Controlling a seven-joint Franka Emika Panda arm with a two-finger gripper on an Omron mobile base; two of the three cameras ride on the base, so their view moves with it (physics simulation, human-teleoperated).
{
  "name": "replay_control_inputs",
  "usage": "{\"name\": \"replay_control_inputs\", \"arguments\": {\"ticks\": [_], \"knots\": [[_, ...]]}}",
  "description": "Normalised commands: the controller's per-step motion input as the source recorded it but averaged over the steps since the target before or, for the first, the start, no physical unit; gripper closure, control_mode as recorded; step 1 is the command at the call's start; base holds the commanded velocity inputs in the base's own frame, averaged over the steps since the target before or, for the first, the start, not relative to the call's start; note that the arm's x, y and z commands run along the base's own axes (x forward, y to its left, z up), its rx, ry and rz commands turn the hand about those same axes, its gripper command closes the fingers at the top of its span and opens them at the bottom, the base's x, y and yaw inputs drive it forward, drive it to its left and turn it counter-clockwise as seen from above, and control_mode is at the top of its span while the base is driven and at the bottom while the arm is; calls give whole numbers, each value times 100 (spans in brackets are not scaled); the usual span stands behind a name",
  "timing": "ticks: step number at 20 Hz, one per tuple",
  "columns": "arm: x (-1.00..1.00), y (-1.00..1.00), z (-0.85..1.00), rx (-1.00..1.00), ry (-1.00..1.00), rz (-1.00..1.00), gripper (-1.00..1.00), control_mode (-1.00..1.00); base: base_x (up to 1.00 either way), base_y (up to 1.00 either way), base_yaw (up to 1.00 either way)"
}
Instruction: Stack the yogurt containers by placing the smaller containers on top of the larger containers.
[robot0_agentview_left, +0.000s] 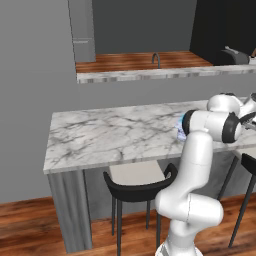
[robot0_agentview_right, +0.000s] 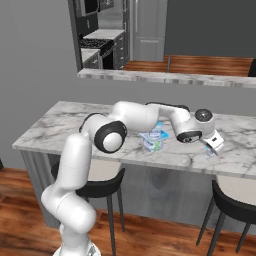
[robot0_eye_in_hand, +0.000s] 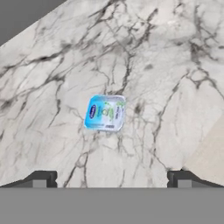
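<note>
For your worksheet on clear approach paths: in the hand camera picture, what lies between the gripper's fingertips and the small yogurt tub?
Only bare marble counter lies between the open gripper and the small yogurt tub, as the hand view shows.

Light-blue yogurt containers (robot0_agentview_right: 154, 139), one (robot0_eye_in_hand: 105, 113) apart, on marble.

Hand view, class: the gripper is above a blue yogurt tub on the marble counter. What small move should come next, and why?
Probably lower straight down. The gripper is open, its fingertips wide apart, and the yogurt tub lies roughly centred between them on the counter, not yet reached.
</note>
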Motion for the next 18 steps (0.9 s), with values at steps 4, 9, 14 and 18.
{"name": "replay_control_inputs", "arguments": {"ticks": [4, 9, 14, 18], "knots": [[0, 3, -12, -4, 0, -1, -100, -100, 0, 0, 0], [6, 0, -12, -1, 0, -3, -100, -100, 0, 0, 0], [22, 0, -3, 0, 0, -3, -100, -100, 0, 0, 0], [25, 0, 0, 2, 0, -6, -100, -100, 0, 0, 0]]}}
